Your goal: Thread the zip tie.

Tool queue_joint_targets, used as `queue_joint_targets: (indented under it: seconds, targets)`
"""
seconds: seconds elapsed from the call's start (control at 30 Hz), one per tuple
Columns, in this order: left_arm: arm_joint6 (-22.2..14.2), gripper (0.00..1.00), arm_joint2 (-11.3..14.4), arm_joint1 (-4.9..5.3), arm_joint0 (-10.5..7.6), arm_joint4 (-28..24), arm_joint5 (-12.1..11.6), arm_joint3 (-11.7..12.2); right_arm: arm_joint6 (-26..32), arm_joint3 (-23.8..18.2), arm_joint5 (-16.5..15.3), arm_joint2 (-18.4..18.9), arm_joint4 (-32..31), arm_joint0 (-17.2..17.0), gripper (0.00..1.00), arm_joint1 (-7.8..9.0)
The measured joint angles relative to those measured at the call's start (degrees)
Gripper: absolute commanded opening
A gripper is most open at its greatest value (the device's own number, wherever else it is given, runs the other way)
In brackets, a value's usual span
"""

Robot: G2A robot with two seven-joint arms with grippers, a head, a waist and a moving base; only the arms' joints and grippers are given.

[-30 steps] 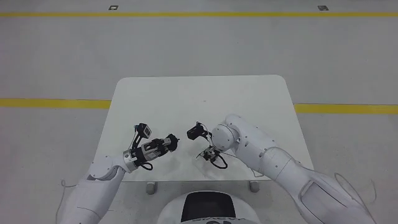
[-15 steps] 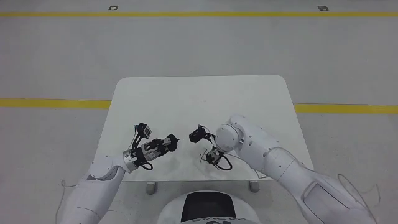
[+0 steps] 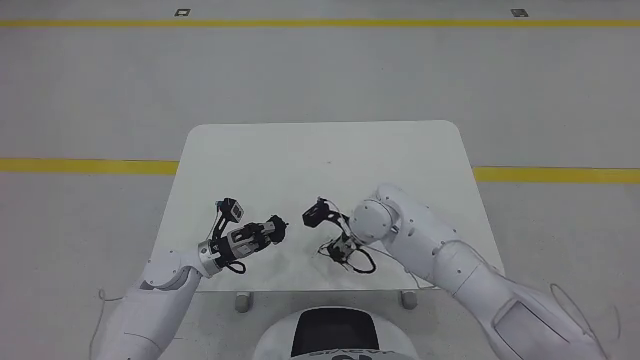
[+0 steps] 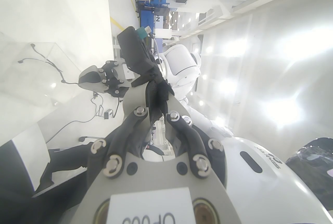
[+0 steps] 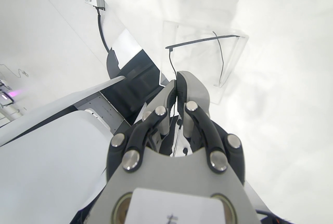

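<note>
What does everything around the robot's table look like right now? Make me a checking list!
Surface: white table with rounded corners.
Job's things: zip tie, a thin black strand rising from the right end effector's tips; not yet threaded, as far as the views show.
Clutter: a clear plastic box on the table.
Grippers: right end effector shut on the zip tie; left end effector shut, with something dark between its pads that I cannot identify. The two are apart, over the table's near side.
Cables: a black cable loops along the left wrist.
Surroundings: pale floor with yellow lines.
</note>
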Motion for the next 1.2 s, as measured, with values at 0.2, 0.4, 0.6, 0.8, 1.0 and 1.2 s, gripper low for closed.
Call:
queue_joint_targets:
  seconds: [0.2,0.4,0.6,0.8,1.0,1.2]
  targets:
    - [0.0,0.00,0.0,0.00,0.00,0.0,0.0,0.0,-1.7,-1.6,-1.7,2.0,1.0,-1.5,0.00,1.03]
    - [0.0,0.00,0.0,0.00,0.00,0.0,0.0,0.0,-4.9,-3.2,-3.0,4.1,1.5,-3.4,0.00,2.10]
    - [0.0,0.00,0.0,0.00,0.00,0.0,0.0,0.0,-14.1,-4.6,-4.5,7.8,1.6,-6.9,0.00,3.40]
    - [0.0,0.00,0.0,0.00,0.00,0.0,0.0,0.0,-14.1,-4.5,-4.7,7.9,1.6,-6.9,0.00,3.43]
    - [0.0,0.00,0.0,0.00,0.00,0.0,0.0,0.0,-19.3,-6.4,-6.2,9.4,1.7,-8.8,0.00,3.78]
    - [0.0,0.00,0.0,0.00,0.00,0.0,0.0,0.0,-39.5,-15.5,-10.1,15.8,-5.3,-19.0,0.00,6.44]
